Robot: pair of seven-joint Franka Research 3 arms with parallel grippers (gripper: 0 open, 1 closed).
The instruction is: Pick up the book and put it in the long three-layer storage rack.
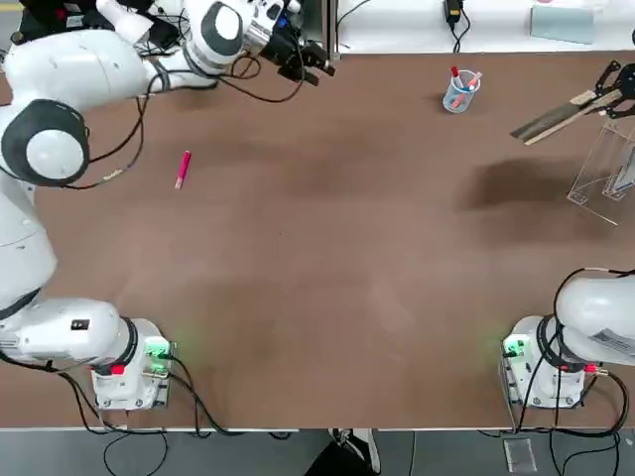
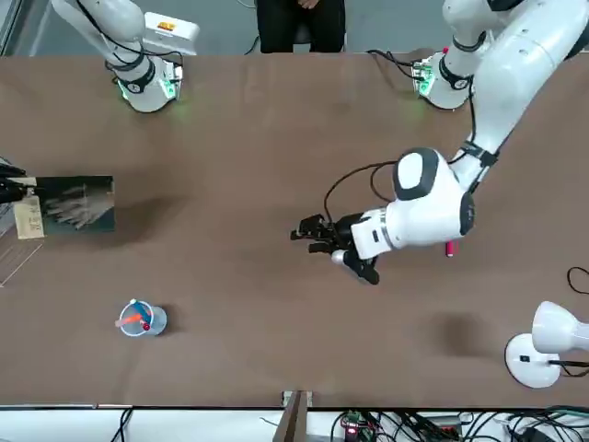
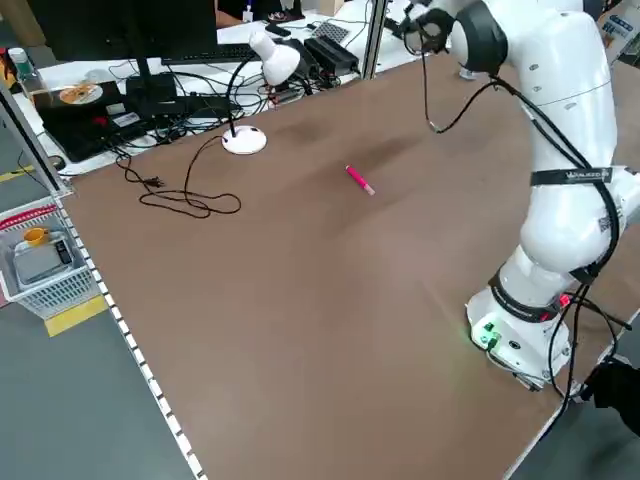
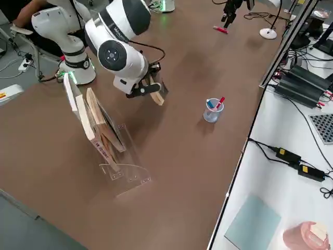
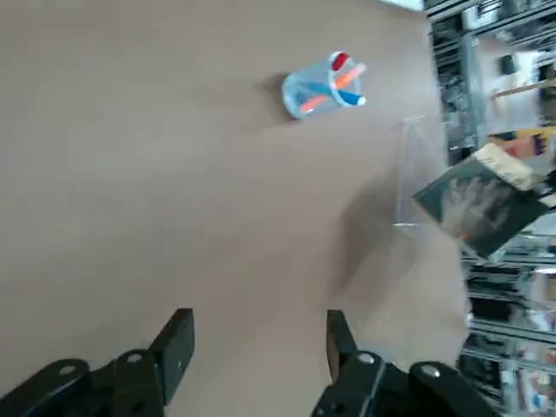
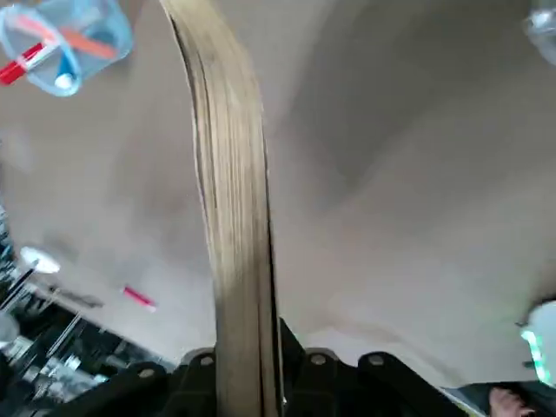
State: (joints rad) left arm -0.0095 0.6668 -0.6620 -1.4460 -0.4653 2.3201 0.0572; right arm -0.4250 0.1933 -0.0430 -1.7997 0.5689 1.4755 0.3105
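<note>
The book (image 1: 556, 117), dark-covered with a pale hand image and a tan edge strip (image 2: 78, 204), hangs above the table at the far right, edge-on in the right wrist view (image 6: 234, 217). My right gripper (image 1: 617, 91) is shut on its tan end (image 4: 156, 94). Just beside and below the book stands the clear acrylic storage rack (image 1: 605, 174), with other books leaning in it (image 4: 122, 172). My left gripper (image 1: 310, 59) hovers open over the table's far edge, left of centre, with nothing between its fingers (image 5: 178, 343).
A small clear cup of pens (image 1: 460, 91) stands on the far side, left of the book. A pink pen (image 1: 183, 169) lies on the left half. A white desk lamp (image 2: 543, 343) sits at the far left corner. A person stands at the robot's side of the table (image 2: 299, 23).
</note>
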